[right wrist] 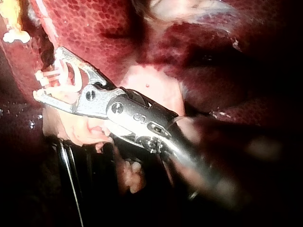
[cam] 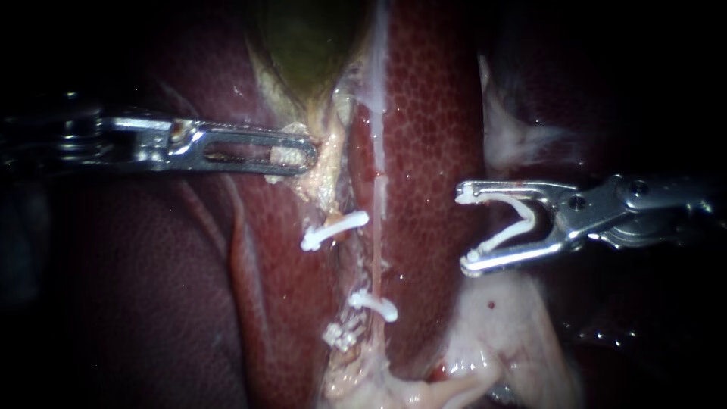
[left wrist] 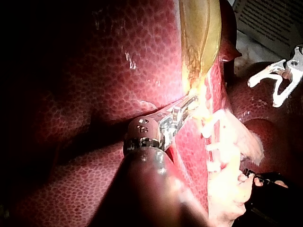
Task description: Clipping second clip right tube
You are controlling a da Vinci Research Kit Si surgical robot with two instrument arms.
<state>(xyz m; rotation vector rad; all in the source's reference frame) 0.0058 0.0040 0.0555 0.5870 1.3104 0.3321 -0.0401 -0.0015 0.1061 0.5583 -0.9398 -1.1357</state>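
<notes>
Endoscope view: the left instrument [cam: 299, 155] comes in from the left, and its slotted jaws are clamped on pale tissue [cam: 322, 163] at the narrow lower end of the green-yellow gallbladder [cam: 303, 45]. The dark red, mottled liver [cam: 432, 113] lies on both sides.

The right tube [cam: 376, 242] is a thin reddish strand running down the middle of the field, just right of the pale strip. One white lower clip [cam: 373, 303] sits across it near its lower end. A second white upper clip [cam: 333, 229] lies higher and to the left, on the pale strip beside the tube.

The right instrument [cam: 464, 230] comes in from the right and hangs over the liver, apart from the tube. Its jaws stand wide but are not empty: each one touches an arm of an open clip [cam: 526, 220] seated between them, with its mouth facing the tube.

In the right wrist view the same white clip sits in the spread jaws, above pink tissue. In the left wrist view the left instrument's jaws grip just under the gallbladder's tip.
</notes>
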